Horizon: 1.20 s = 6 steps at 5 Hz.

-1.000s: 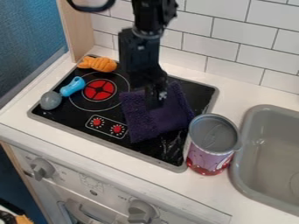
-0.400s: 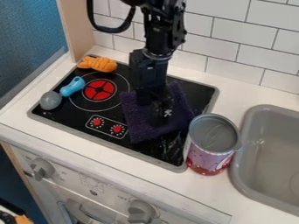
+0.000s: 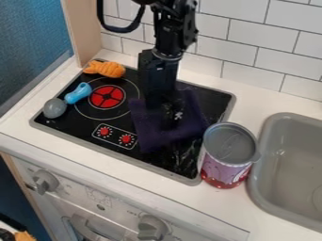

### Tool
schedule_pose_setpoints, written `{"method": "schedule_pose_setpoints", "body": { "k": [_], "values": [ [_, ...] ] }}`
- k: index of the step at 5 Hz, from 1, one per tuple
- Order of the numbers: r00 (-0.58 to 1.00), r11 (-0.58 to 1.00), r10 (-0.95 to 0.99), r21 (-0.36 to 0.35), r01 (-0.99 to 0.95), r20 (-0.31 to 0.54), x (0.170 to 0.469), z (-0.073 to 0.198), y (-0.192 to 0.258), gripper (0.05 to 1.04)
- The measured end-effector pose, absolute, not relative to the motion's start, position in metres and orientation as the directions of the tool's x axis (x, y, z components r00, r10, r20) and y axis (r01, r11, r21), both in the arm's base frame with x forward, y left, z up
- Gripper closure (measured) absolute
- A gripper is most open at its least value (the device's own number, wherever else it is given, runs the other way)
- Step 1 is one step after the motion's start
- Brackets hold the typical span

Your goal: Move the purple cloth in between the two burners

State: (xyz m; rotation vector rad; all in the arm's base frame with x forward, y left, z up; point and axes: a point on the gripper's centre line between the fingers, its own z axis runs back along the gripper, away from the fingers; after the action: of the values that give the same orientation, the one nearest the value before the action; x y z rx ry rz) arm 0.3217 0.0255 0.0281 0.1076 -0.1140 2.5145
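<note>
Gripper (image 3: 168, 121) is easing back slightly after shifting toward the cooktop's (image 3: 82, 123) front; can't tell if it's gripping. Purple cloth (image 3: 158, 136) is lying right of the red burner (image 3: 108, 97), barely moving. Second burner isn't showing, so placement is probably still needing a check.

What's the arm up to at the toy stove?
The black gripper is down at the purple cloth, which lies on the black stovetop to the right of the red burner in the image. I can't tell whether it has hold of the cloth. The can stands by the cloth's near right corner, and the orange toy and blue piece lie on the burner's far side.
</note>
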Motion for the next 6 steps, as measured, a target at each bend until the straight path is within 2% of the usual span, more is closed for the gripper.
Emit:
{"method": "schedule_pose_setpoints", "body": {
  "k": [4, 6],
  "values": [
    [-0.912, -0.908, 0.395, -0.106, -0.405, 0.109, 0.362, 0.028, 0.095, 0.085],
    [-0.929, -0.923, 0.356, -0.118, -0.367, 0.107, 0.364, 0.029, 0.111, 0.085]
  ]
}}
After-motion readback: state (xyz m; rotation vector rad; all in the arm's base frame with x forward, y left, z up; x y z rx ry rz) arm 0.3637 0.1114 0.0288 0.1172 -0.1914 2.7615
